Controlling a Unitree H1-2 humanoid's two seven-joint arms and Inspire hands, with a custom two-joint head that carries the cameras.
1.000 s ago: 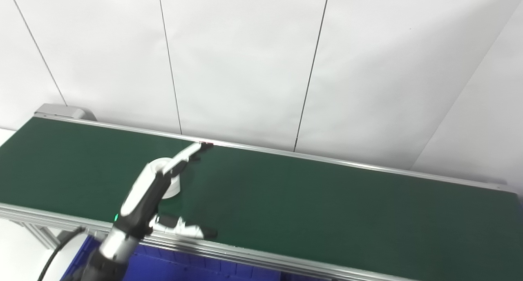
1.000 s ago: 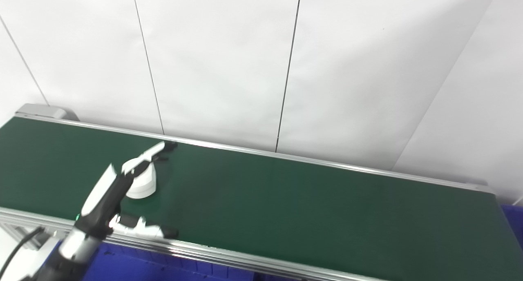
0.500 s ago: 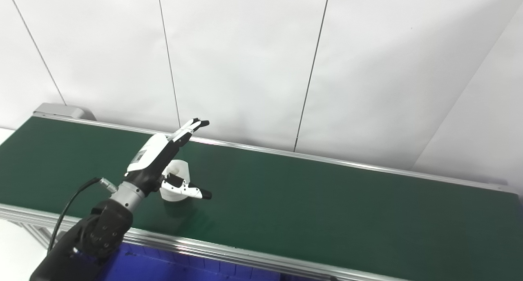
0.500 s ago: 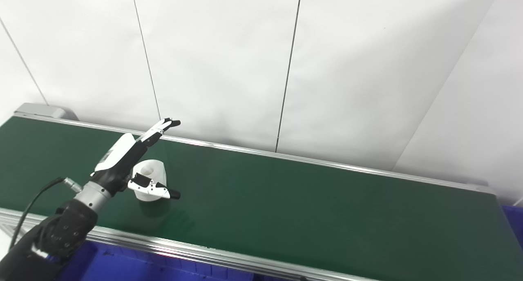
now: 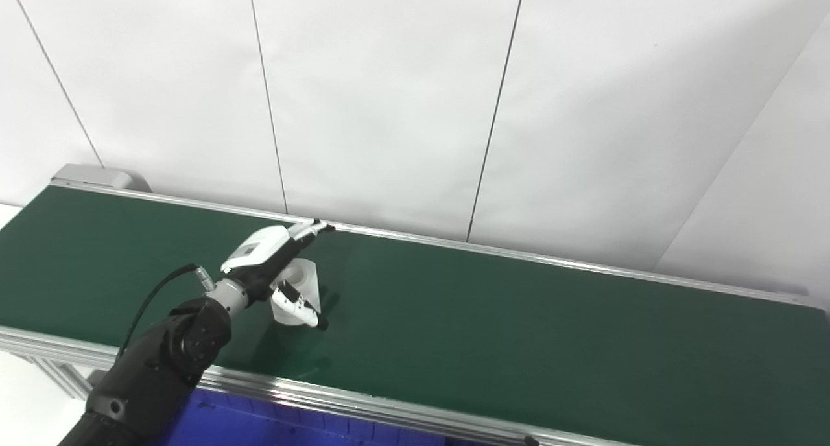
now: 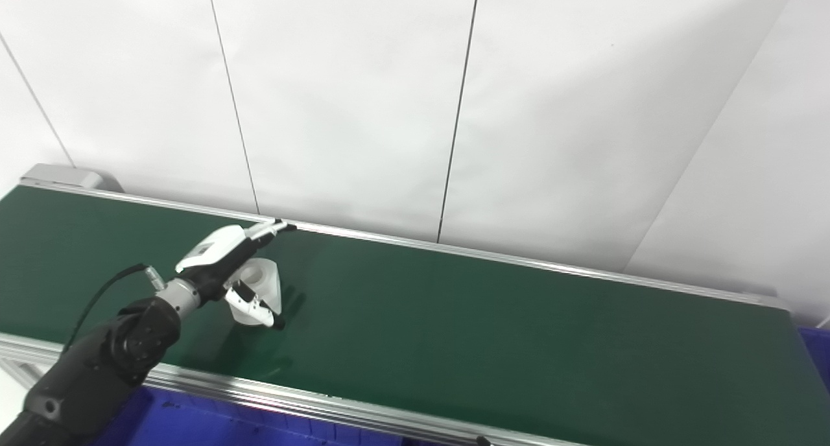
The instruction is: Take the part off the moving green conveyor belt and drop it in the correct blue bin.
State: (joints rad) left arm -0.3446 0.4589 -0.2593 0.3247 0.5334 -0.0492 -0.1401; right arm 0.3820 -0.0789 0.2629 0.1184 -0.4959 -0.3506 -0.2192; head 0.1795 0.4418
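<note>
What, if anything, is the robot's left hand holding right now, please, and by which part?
Nothing yet: the left hand is open, fingers spread above and thumb beside the white cylindrical plastic part, which stands on the green conveyor belt.

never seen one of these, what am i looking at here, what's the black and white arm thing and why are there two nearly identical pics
The two pictures come from two cameras side by side on a humanoid robot's head, so they show one scene from slightly different spots. The long dark green surface is a conveyor belt with metal rails, set against a white wall. The black arm ends in the robot's left hand, white and black, with fingers and a thumb. It is open, fingers reaching over a white part on the belt and thumb in front; no firm grip shows. Blue bins sit below the near rail. The right hand is out of view.
</note>
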